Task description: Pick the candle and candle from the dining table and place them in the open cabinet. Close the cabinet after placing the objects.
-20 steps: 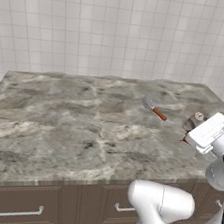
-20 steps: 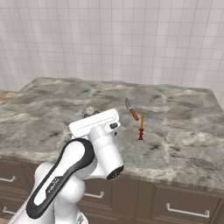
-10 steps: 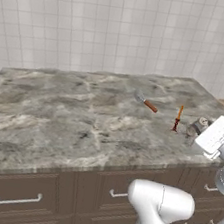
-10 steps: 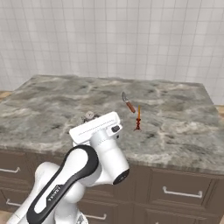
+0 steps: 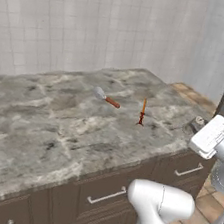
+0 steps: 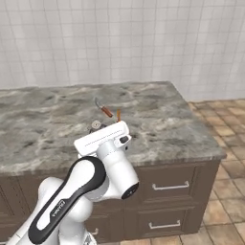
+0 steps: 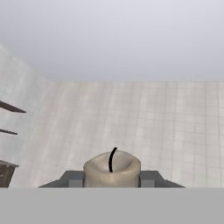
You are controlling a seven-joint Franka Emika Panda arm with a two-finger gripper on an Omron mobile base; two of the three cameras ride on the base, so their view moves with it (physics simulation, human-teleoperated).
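Now gripper [image 7: 112, 177] clamps beige candle [image 7: 112, 169]; taper [image 5: 143, 111] upright on table [image 5: 57, 121].

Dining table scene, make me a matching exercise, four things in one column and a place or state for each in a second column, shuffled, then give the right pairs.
Things:
1. beige candle
2. orange taper candle
3. knife
4. hand

Places or states:
A. lying flat on the dining table
B. standing upright on the table
C. shut on a stubby candle
D. held between the fingers, wick up

Pairs: 1-D, 2-B, 3-A, 4-C
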